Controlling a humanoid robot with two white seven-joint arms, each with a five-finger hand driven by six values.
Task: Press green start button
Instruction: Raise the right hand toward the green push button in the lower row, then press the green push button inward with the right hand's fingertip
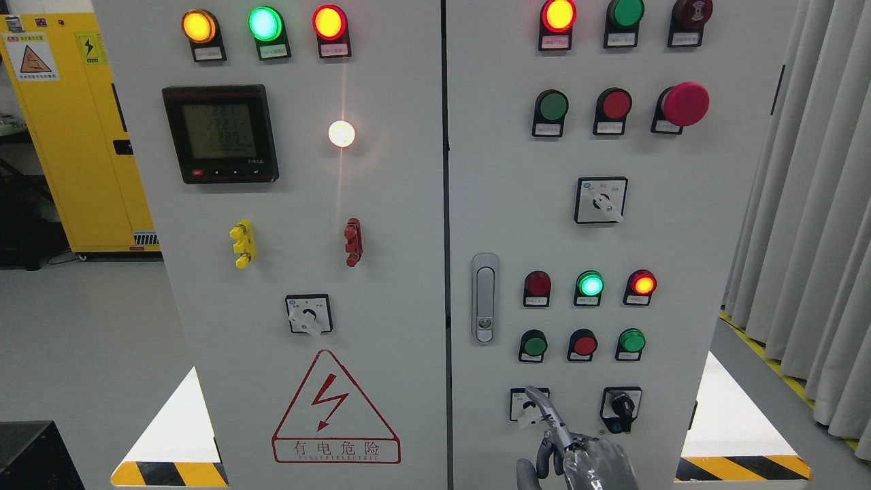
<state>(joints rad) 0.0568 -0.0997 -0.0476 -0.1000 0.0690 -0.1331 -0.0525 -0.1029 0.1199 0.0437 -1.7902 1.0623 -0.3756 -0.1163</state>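
On the right door of the grey control cabinet point(680, 258) a dark green push button point(534, 345) sits at the left of the lower button row, with a red button point(584, 345) and a brighter green button point(632, 340) beside it. Another green button point(552, 105) is higher up. My right hand point(552, 435) comes up from the bottom edge. Its index finger point(541, 403) is stretched out, the other fingers are curled, and it holds nothing. The fingertip lies over a small white rotary switch point(524, 406), a short way below the dark green button. The left hand is out of view.
A lit green lamp point(590, 284) and a lit red lamp point(642, 283) sit above the button row. A black selector switch point(621, 407) is right of my hand, a door handle point(484, 297) to its left. A red mushroom stop button point(684, 103) juts out at upper right. Curtains point(810, 204) hang at the right.
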